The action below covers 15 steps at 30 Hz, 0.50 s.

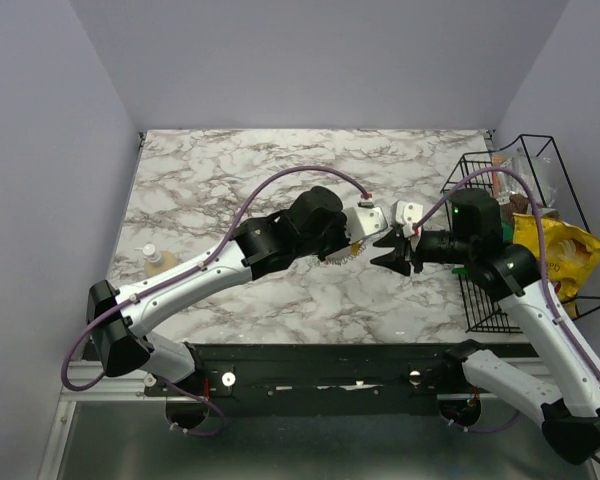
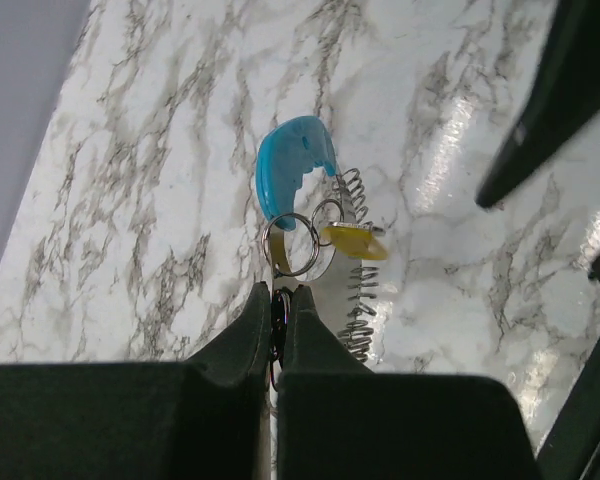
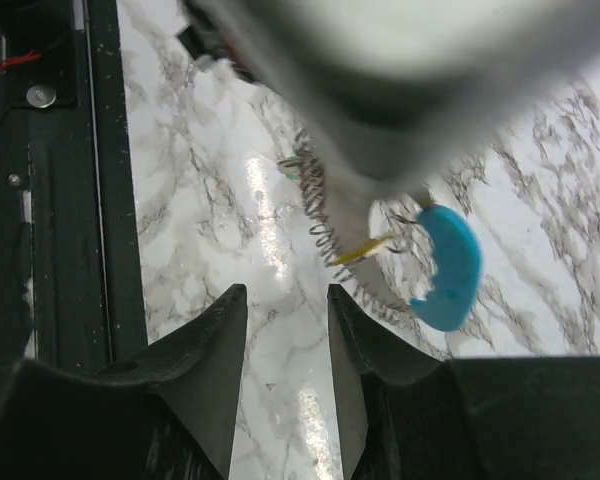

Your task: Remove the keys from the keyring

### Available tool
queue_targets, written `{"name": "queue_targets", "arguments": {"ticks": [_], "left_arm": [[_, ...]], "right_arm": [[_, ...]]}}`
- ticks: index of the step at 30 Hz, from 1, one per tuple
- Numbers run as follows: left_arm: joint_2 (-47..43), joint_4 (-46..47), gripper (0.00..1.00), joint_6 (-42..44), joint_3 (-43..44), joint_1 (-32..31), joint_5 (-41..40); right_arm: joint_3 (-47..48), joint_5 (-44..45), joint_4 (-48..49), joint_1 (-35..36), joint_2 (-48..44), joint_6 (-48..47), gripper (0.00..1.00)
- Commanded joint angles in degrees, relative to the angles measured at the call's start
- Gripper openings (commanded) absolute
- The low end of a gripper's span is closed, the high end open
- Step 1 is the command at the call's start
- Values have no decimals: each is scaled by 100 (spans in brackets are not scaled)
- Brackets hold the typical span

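- We pinch the keyring [image 2: 292,165] in the left end effector [image 2: 278,300], apparently clear of the tabletop [image 2: 130,200], so its yellow key [image 2: 355,241] dangles within reach.
- Our right end effector [image 3: 287,300] faces it with jaws partly apart and empty, seemingly ready to pull.

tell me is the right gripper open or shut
Open. In the right wrist view the right gripper has its fingers apart, with only bare table showing between them.

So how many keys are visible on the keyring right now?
1 clearly: a yellow key hanging beside the blue part of the keyring, just beyond the left gripper. Others may be hidden.
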Motion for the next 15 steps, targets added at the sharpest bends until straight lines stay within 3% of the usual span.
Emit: {"name": "queue_targets", "arguments": {"ticks": [1,9,15], "left_arm": [[217,464,0,-558,401,9,-1139],[341,394,0,-857,656,45,-1184],[341,359,0,-989,771,106,-1166]], "right_arm": [[-447,979,1311,647,-44,244,45],[-1125,1957,3296,727,158,1026,43],[-1231,2230,3747,718,377,1211,43]]}}
